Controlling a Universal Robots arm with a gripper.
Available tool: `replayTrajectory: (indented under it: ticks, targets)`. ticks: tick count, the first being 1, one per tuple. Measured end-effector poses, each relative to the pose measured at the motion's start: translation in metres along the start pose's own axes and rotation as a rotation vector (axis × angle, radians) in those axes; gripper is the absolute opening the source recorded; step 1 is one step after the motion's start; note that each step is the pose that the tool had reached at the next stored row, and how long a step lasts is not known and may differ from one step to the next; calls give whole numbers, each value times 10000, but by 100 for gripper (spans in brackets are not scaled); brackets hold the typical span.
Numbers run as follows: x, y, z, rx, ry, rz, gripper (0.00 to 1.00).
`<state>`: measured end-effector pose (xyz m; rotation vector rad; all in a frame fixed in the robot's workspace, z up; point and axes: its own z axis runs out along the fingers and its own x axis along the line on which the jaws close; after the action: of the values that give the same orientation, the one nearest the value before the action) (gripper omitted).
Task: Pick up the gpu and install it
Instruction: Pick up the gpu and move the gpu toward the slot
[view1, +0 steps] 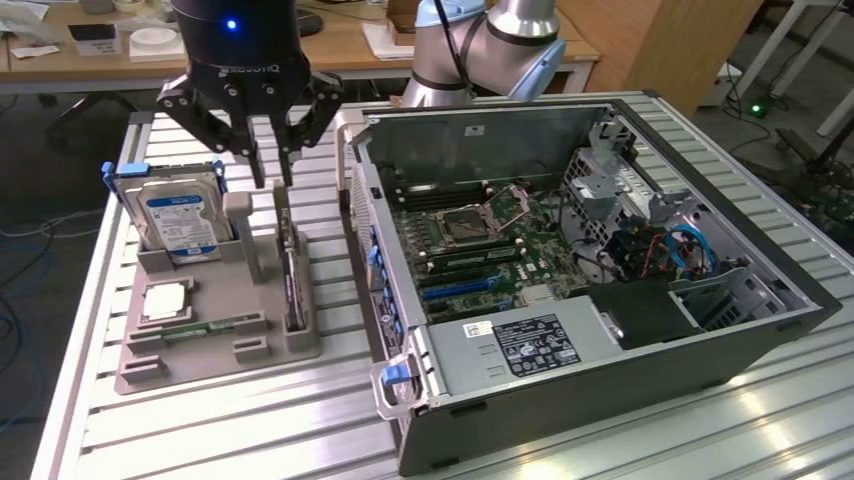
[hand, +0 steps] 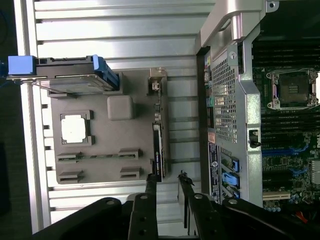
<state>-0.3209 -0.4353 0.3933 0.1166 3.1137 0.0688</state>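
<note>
Exterior view, starting nearest: the slatted metal tabletop has bare room along its front edge. On it, at the exterior view's right, lies the computer case with its open side turned up. The power supply sits at the near end. The motherboard is behind it, and its blue slots face upward.

At the exterior view's left is the grey tray. A memory stick stands on its long edge near its front, and a processor chip lies just behind. The gpu stands on its long edge in a slot along the tray side closest to the case. Its long axis runs from near to far, parallel with the case wall. Its pale bracket end points to the far side. Between the card and the case wall there is only a narrow strip of tabletop, while the space above the card is open.

Farther back, a hard drive stands upright in the tray's far corner, well apart from the card. Over the far end of the gpu hangs the claw. Its fingers are apart and nothing is clamped between them. The tips are well above the card's top edge, and neither touches it. Behind rise the arm and a wooden desk.
</note>
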Motion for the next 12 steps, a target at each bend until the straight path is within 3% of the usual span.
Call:
replayTrajectory:
  ticks: [3,6,9,10,12]
  targets:
    - [0,0,0,0,0,0,35]
    - [0,0,0,-1,0,0,53]
    - [0,0,0,0,0,-1,58]
    - [0,-1,1,-1,-1,0,65]
    - [1,0,1,-2,7,-128,65]
